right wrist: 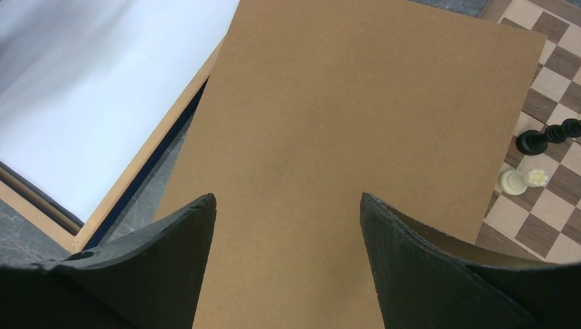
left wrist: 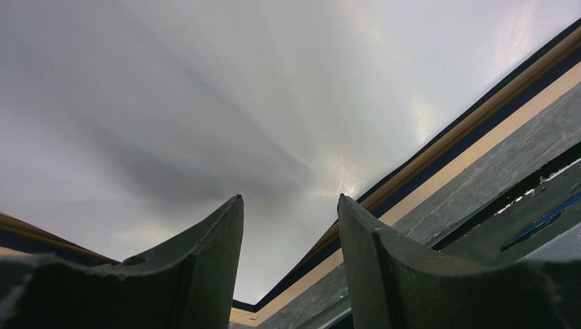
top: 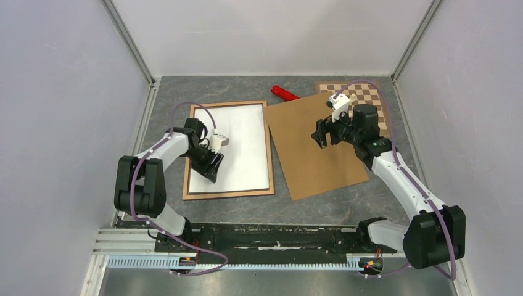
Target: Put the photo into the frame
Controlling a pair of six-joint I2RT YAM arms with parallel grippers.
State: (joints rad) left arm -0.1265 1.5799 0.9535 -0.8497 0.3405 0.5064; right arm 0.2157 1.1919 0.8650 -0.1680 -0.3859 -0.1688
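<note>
The photo (top: pixel 243 139) lies white side up inside the frame (top: pixel 228 103) on the counter (top: pixel 333 206). The left hand (top: pixel 208 165) is over the frame's near left part, fingers apart, gripping nothing. The right hand (top: pixel 321 137), also open and empty, is above the brown panel (top: pixel 308 163) just right of the frame.

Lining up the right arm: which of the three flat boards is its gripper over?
The plain brown panel, lying between the frame with the white sheet and the chessboard.
</note>
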